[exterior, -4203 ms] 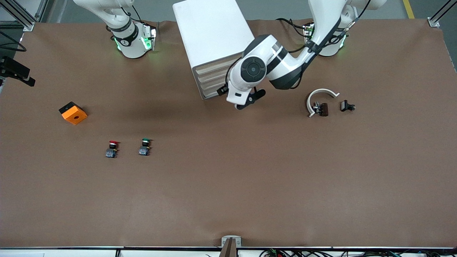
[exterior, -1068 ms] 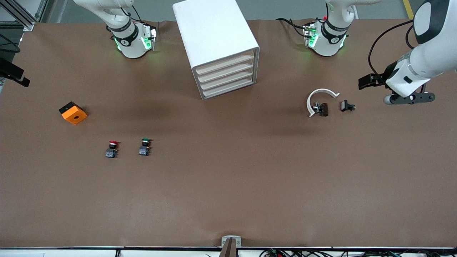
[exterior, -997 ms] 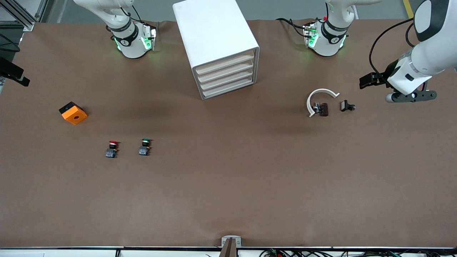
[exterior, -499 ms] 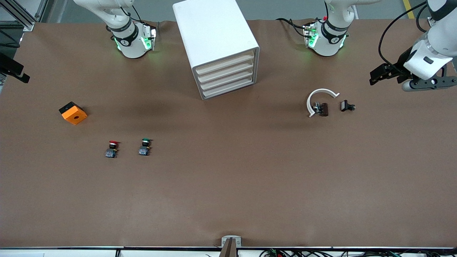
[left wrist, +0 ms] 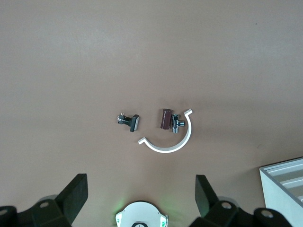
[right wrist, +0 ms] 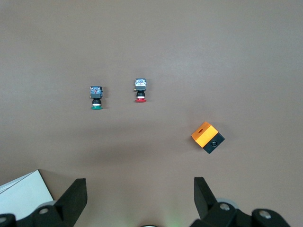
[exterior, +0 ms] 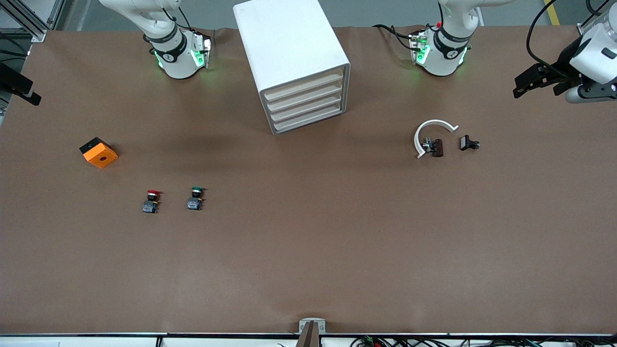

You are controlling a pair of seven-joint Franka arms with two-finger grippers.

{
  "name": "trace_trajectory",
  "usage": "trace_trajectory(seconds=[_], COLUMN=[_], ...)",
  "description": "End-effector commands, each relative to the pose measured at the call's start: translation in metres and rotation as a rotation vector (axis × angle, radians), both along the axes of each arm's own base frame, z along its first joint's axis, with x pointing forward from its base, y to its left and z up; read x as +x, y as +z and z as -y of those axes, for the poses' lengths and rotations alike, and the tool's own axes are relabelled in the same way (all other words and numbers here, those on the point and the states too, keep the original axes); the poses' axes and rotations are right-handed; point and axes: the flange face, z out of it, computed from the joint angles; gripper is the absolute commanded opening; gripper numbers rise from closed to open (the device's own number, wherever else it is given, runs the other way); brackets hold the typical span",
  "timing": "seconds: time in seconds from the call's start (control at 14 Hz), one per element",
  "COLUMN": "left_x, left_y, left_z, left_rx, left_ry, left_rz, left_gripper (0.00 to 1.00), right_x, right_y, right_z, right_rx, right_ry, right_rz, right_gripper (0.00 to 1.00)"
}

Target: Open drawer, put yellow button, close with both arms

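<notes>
The white cabinet (exterior: 289,43) stands between the two arm bases. Its top drawer (exterior: 303,85) and the three lower drawers are all shut. A corner of the cabinet shows in the left wrist view (left wrist: 284,182) and in the right wrist view (right wrist: 23,191). The yellow button is not in view. My left gripper (left wrist: 141,178) is open and empty, high over the left arm's end of the table (exterior: 585,92). My right gripper (right wrist: 139,184) is open and empty, high over the right arm's end; only a black part of the hand shows in the front view (exterior: 19,89).
A red-capped button (exterior: 153,194) and a green-capped button (exterior: 196,191) lie side by side toward the right arm's end. An orange block with a hole (exterior: 99,152) lies near them. A white curved piece (exterior: 431,126), a brown fitting (exterior: 435,147) and a small black part (exterior: 467,142) lie toward the left arm's end.
My left arm has swung away from the front of the cabinet to the left arm's end of the table and keeps drawing back toward the bases. The drawers stay shut.
</notes>
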Motion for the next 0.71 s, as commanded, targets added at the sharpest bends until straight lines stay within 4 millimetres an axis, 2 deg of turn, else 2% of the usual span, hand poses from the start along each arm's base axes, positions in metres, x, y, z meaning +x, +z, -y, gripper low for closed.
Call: trace_trajectory(seconds=[0.0, 0.14, 0.64], left_x=[0.0, 0.0, -0.002], left_y=[0.004, 0.014, 0.027], left_z=[-0.002, -0.002, 0.0], left_rx=[0.003, 0.004, 0.002], left_ry=[-0.013, -0.013, -0.015], left_rz=[-0.007, 0.01, 0.016], left_gripper=[1.0, 1.0, 1.0], right_x=[-0.009, -0.009, -0.013], right_y=[0.001, 0.001, -0.004], right_z=[-0.002, -0.002, 0.004], right_rx=[0.011, 0.011, 0.013], right_ry=[0.001, 0.001, -0.022], right_rz=[0.005, 0.002, 0.001], right_gripper=[1.0, 1.0, 1.0])
